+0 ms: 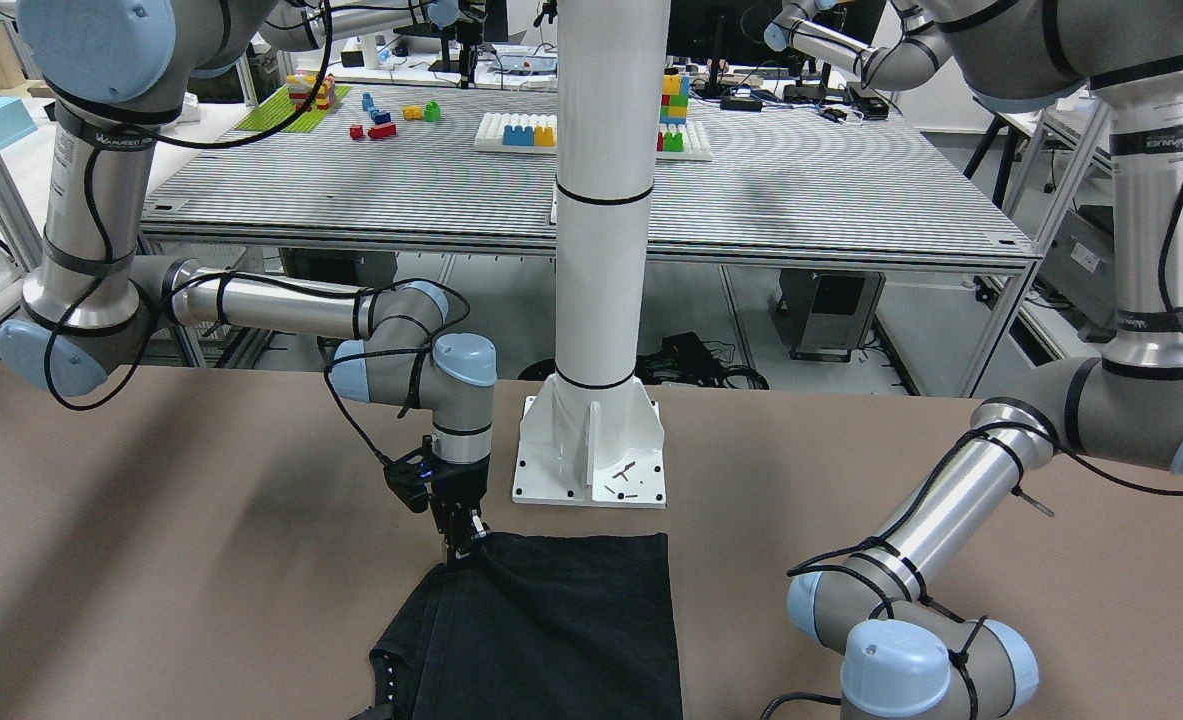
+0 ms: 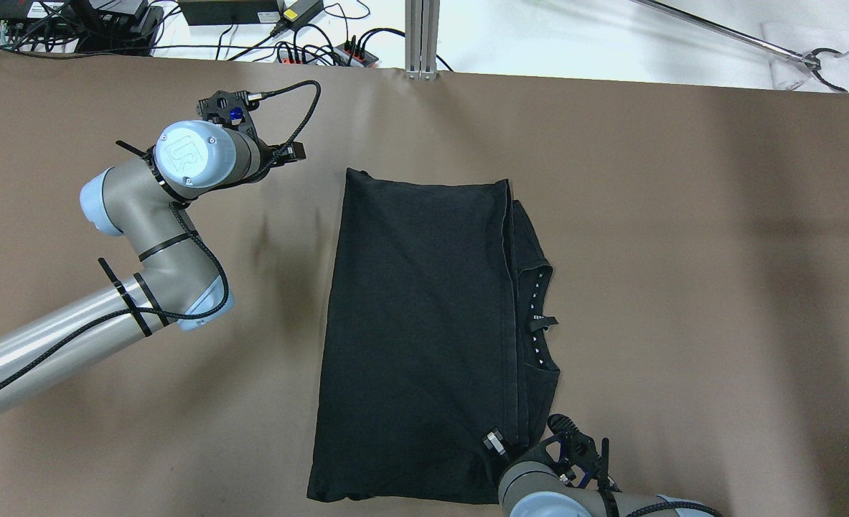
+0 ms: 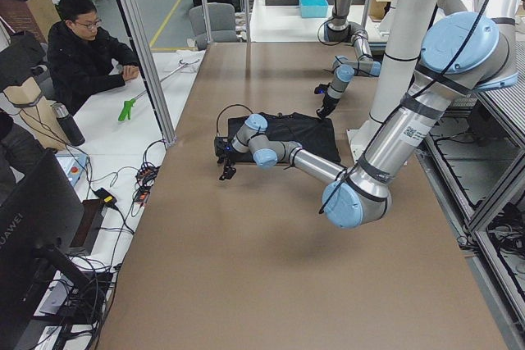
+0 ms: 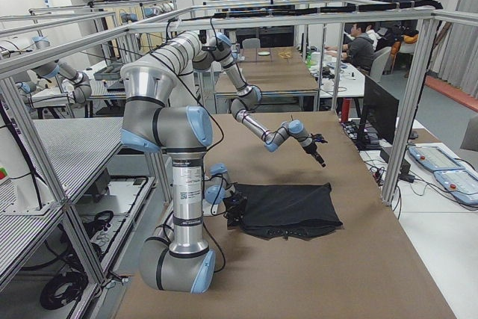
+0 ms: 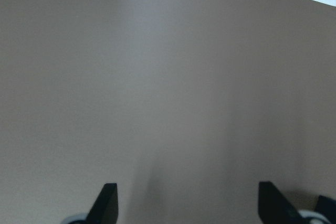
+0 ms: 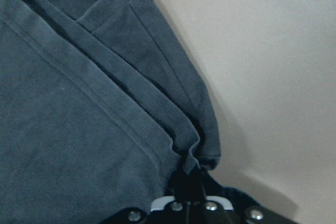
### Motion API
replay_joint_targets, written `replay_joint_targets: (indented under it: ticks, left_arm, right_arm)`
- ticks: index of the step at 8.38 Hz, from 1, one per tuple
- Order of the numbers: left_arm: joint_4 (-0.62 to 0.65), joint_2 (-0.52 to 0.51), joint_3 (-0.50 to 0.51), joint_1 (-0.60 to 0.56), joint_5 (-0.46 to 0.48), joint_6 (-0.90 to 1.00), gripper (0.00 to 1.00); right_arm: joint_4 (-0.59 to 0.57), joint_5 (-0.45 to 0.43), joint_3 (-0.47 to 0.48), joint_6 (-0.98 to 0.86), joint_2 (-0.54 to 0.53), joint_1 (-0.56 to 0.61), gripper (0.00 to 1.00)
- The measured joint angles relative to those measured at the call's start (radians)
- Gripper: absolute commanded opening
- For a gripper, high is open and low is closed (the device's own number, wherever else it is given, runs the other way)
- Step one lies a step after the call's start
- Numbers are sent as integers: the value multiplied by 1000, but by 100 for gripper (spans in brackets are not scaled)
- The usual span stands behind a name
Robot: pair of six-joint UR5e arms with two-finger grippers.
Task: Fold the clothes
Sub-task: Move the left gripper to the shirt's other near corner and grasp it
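- Front view, cloth: the black clothes (image 1: pixel 561 630) lie flat on the brown table (image 1: pixel 151 560), just in front of the white pillar (image 1: pixel 596 300) and wider than its base. The nearest edge runs close to the base but does not touch it.
- Front view, right claw: the right gripper (image 1: pixel 464 540) points straight down just beside the pillar's base. Its tips are pinched on the cloth corner nearest the pillar.
- Overhead, cloth: folded lengthwise. One strip is left uncovered, showing the neckline (image 2: pixel 537 316) with small white marks. The pillar is out of frame.
- Overhead, left arm: the left arm (image 2: pixel 180 215) has its wrist over bare table, apart from the cloth, and its claw sticks out to the right.
- Left side view: the cloth lies between the pillar's base and the near arm's claw.
- Right side view: the left gripper (image 4: pixel 320 160) hangs above the table, beyond the cloth.
- Left wrist view: fingers (image 5: pixel 107 203) are spread wide, with nothing between them and bare table below.
- Right wrist view: jaws are closed narrow on the bunched corner of layered hems.
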Motion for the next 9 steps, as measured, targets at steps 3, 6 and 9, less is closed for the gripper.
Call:
replay_joint_targets:
  ticks: [3,6,9]
  left_arm:
    - [0,2,-2,0,-3,-9,94]
    - [1,58,-124,42,-12,-159,95]
    - [0,239,-416,179,-6,-434,95]
  right_arm:
    - [-6,70,12,-39,25,36,0]
    - [-4,151,81,-120,-1,44,0]
    - [-1,187,93,-141,-18,40,0]
